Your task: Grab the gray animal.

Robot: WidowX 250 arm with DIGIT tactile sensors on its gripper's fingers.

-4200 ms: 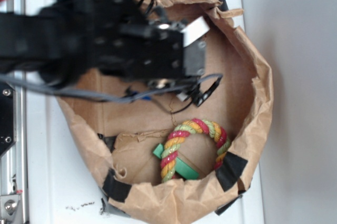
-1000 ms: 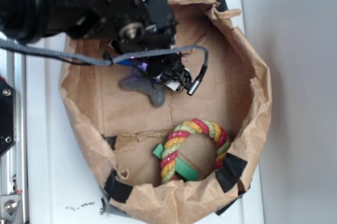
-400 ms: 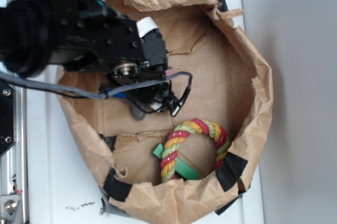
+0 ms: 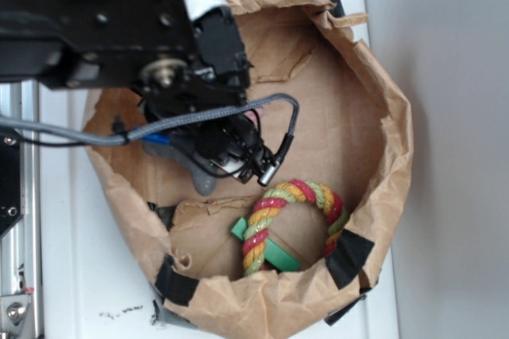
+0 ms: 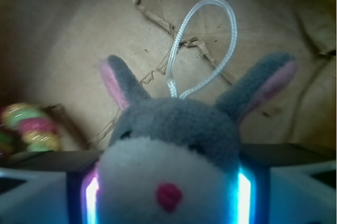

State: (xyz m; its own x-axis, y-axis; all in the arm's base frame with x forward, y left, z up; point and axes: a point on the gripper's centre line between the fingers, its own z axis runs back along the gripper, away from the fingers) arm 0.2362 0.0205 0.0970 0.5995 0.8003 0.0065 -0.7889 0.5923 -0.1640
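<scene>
Brown paper bag (image 4: 382, 116) interior, jaws clamped on gray animal (image 5: 176, 155), rope ring (image 4: 296, 224) nearby

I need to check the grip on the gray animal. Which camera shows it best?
The wrist view: the gray animal fills the frame, its head squeezed between the two pincer fingers, ears and white loop clear. The exterior view shows only a gray sliver under the arm, inside the paper bag.
</scene>
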